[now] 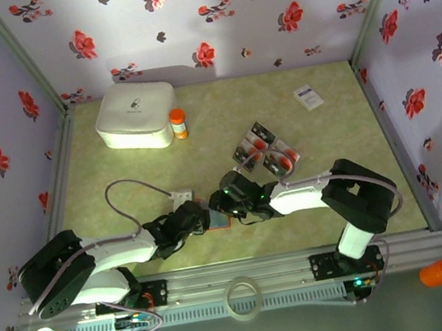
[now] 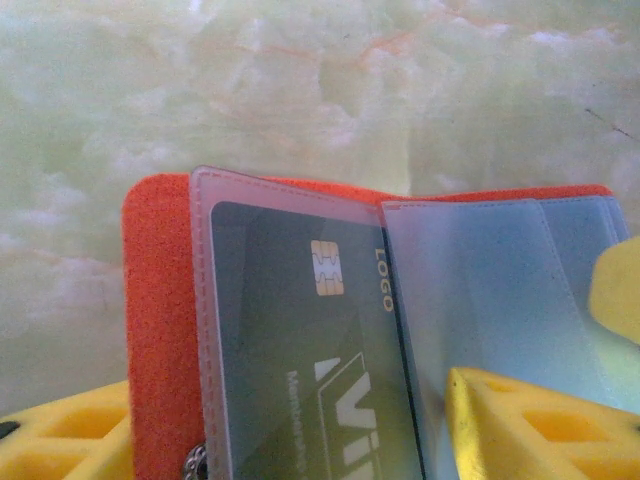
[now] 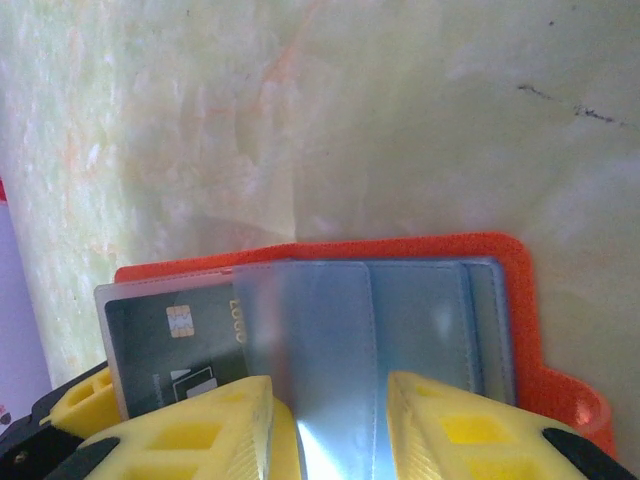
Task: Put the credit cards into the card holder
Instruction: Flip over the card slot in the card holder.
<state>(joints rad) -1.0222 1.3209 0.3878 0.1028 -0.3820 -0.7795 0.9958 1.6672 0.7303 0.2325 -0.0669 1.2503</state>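
Note:
The orange card holder [image 1: 217, 219] lies open on the table between my two grippers. In the left wrist view its orange cover [image 2: 155, 330] carries a clear sleeve with a dark credit card [image 2: 300, 370] inside, chip and "LOGO" showing. My left gripper [image 2: 290, 440] spans that flap, one yellow finger [image 2: 60, 435] at its outer edge and the other on the blue sleeves. My right gripper [image 3: 330, 425] stands open over the holder [image 3: 400, 245], a blue-grey sleeve page [image 3: 330, 330] running up between its fingers. More credit cards [image 1: 265, 152] lie fanned beyond the right gripper [image 1: 227, 206].
A white box [image 1: 137, 115] and an orange-capped bottle [image 1: 178, 123] stand at the back left. A white printed card [image 1: 308, 97] lies at the back right. Flowered walls enclose the table on three sides.

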